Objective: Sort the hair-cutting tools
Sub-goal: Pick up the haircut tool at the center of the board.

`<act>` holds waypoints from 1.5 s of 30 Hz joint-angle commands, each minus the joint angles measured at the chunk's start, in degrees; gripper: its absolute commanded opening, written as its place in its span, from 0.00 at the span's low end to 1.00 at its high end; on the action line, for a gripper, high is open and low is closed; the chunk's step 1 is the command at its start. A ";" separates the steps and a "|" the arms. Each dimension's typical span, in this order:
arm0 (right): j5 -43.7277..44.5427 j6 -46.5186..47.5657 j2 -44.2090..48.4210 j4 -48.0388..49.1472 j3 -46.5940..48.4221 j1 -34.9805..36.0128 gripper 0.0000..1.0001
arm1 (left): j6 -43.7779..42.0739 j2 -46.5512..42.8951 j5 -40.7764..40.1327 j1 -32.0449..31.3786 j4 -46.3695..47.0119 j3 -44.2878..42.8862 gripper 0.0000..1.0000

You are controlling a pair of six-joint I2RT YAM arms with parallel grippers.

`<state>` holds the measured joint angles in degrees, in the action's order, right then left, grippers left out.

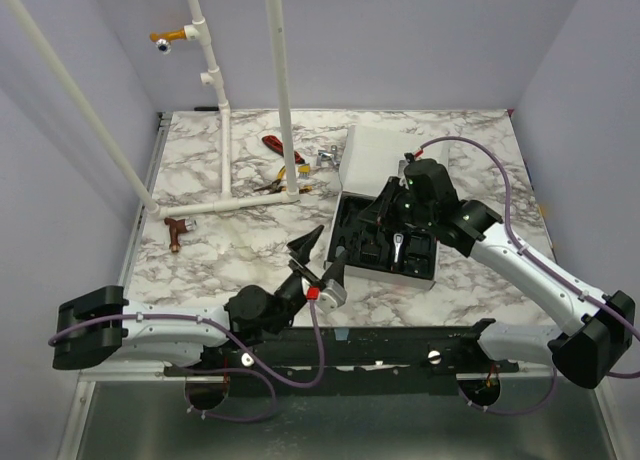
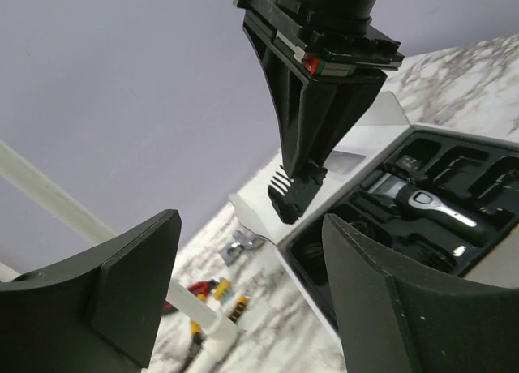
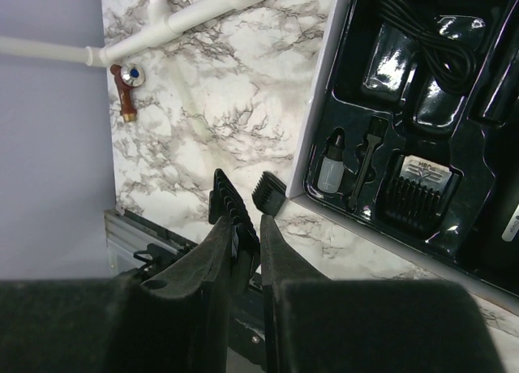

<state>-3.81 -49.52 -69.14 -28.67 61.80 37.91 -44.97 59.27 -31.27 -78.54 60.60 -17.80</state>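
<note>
End effector on the left hangs wide open and empty over the worktop. Right end effector is clamped narrow on a black comb guard, held at its fingertips, with the open case just beside and below them; clipper lies in the case, past those tips.

Tray glossy black plastic; table smooth marble-look; guard matt plastic.
</note>
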 commanded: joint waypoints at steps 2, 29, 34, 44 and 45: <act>-0.82 -1.48 0.70 -1.18 0.43 0.13 0.01 | -11.27 5.86 4.82 -1.29 4.94 -3.12 0.65; -7.64 -7.26 0.90 4.50 -0.36 0.14 0.01 | -4.67 12.37 8.24 2.82 -4.32 -6.47 0.47; -7.67 -7.42 2.04 4.10 -0.84 0.10 0.01 | -5.68 13.09 7.45 4.08 -4.08 -7.40 0.42; -8.23 -7.68 3.05 4.67 -2.16 0.10 0.01 | -14.28 20.82 2.55 4.43 4.01 -10.79 0.26; -8.23 -7.67 3.12 4.67 -2.22 0.14 0.01 | -14.63 21.49 2.26 4.38 4.54 -11.01 0.23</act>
<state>-10.44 -56.73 -67.20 -24.86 60.80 37.91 -56.16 78.83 -26.59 -74.30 60.07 -27.42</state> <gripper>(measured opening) 0.172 0.279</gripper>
